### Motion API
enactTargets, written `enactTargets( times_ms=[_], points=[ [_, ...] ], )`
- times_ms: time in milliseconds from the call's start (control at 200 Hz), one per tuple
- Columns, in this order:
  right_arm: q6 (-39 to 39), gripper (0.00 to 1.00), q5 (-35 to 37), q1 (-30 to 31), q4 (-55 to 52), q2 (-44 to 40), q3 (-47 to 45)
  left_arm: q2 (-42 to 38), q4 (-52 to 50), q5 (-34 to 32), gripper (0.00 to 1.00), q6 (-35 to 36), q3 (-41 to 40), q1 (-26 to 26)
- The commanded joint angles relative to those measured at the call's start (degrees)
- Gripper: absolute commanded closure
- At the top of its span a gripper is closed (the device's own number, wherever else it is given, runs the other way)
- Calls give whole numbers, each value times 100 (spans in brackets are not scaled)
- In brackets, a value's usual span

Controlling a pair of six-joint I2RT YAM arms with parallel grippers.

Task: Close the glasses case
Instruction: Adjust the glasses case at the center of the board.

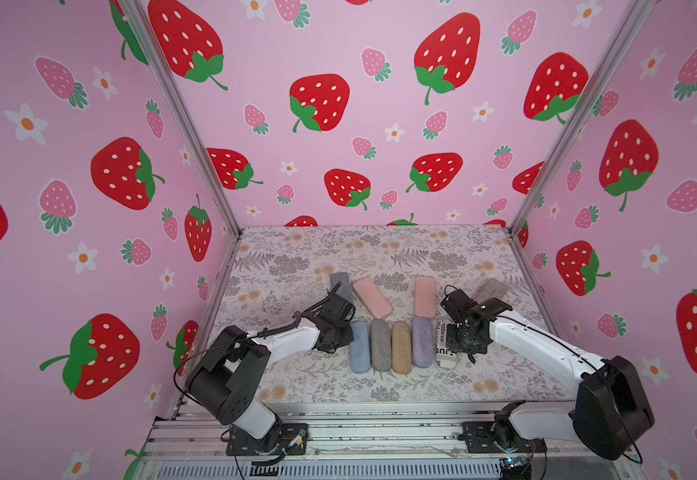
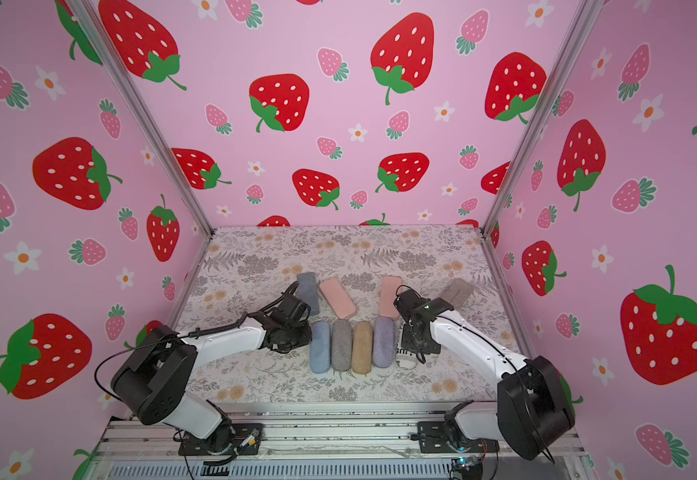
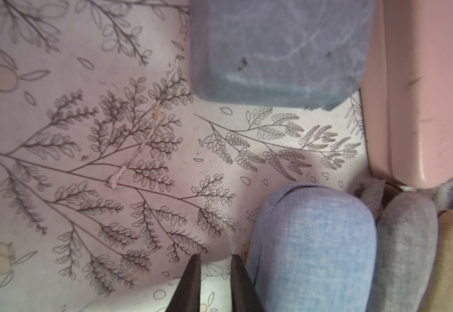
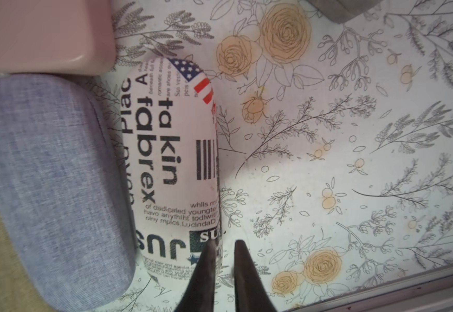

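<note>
Both jaws sit nearly closed on nothing, left gripper (image 3: 214,283) beside the light blue case (image 3: 312,243), right gripper (image 4: 224,275) at the newsprint glasses case (image 4: 174,151), rightmost in the near row. I read "takin", "fabrex", "jus" on it; its right half is hidden under the wrist in both top views.

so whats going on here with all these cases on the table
Two robot arms flank a row of closed glasses cases on the floral tablecloth. The left gripper sits beside the light blue fabric case, and the right gripper sits by the newspaper-print case. Both have narrow jaws holding nothing. Every visible case looks shut.
</note>
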Motion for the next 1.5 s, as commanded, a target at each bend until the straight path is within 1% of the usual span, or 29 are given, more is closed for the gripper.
enactTargets(
  times_ms=[0,220,380,505,780,975,1061,1176,1261,1296,1336,1431,1496],
  points=[
    [191,84,146,-124,-145,112,100,119,-154,-128,79,-33,146,-62],
    [242,83,78,-346,-59,547,127,249,-141,-121,80,-59,222,-146],
    [198,83,-49,-410,377,872,77,308,-136,-129,80,-79,275,-222],
    [20,84,-285,-413,732,1112,92,324,-128,-128,80,-94,299,-267],
    [-233,84,-600,-345,1105,1193,113,362,-119,-146,80,-151,349,-363],
    [-266,83,-587,-260,1053,1262,224,384,-130,-162,80,-156,379,-377],
    [-33,83,-313,-245,740,1256,307,362,-183,-202,80,-156,396,-375],
    [280,76,212,-216,204,1076,453,260,-343,-354,79,-114,439,-367],
    [379,70,420,-208,-72,916,585,179,-479,-465,79,-52,518,-346],
    [406,65,475,-207,-142,853,637,144,-529,-496,78,-31,547,-328],
    [424,63,533,-208,-200,782,683,105,-587,-538,77,0,585,-306],
    [477,57,686,-206,-350,670,804,12,-721,-650,72,86,658,-212],
    [478,54,751,-198,-391,614,872,-40,-820,-698,66,170,740,-109]
  ],
)
